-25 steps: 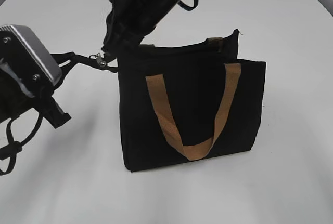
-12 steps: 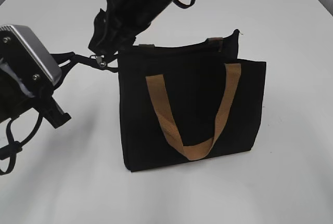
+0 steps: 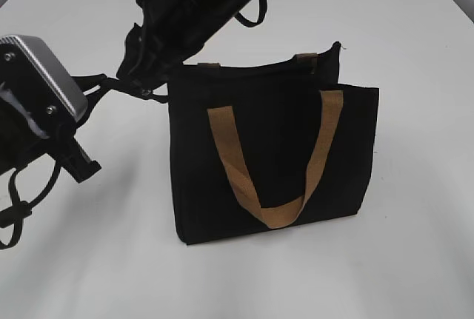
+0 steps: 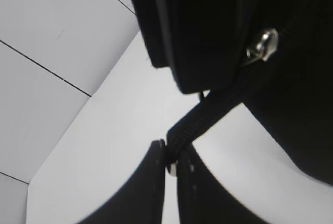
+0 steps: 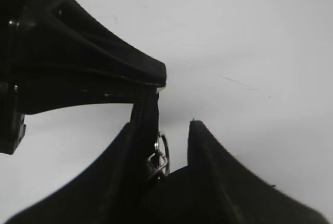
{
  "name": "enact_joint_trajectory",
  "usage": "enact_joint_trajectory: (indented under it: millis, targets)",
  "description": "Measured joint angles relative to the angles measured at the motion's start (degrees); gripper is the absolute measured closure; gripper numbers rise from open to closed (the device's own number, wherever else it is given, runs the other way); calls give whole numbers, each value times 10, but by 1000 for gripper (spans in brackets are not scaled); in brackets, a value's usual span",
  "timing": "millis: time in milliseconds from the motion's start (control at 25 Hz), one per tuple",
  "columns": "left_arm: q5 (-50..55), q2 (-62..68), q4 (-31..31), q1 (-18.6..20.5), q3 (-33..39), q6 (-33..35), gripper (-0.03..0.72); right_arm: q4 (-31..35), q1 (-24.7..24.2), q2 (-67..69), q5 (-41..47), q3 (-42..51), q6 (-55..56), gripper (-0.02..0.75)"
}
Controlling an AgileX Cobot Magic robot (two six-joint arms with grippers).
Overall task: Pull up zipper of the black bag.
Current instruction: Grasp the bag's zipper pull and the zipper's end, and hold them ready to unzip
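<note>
At the black bag's (image 3: 274,163) 10 o'clock corner, your left tool (image 4: 170,168) clamps the zipper (image 4: 208,117) tail; your right tool (image 5: 171,148) stands apart around the pull (image 5: 158,157); close it on the pull.

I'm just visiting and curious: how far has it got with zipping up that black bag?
Mostly done, it seems: the black bag stands with its top rim looking closed, and the silvery zipper pull sits at the left corner. In hand: the left gripper pinches the zipper tail taut, while the right gripper stands open around the pull. Left: first closing the right gripper on the pull.
</note>
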Motion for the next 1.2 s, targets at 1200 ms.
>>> enact_joint_trajectory:
  millis: [1200]
  targets:
    - [-1,0,-40,0,0,0,660,-54,-30,-27,51,0,60,738]
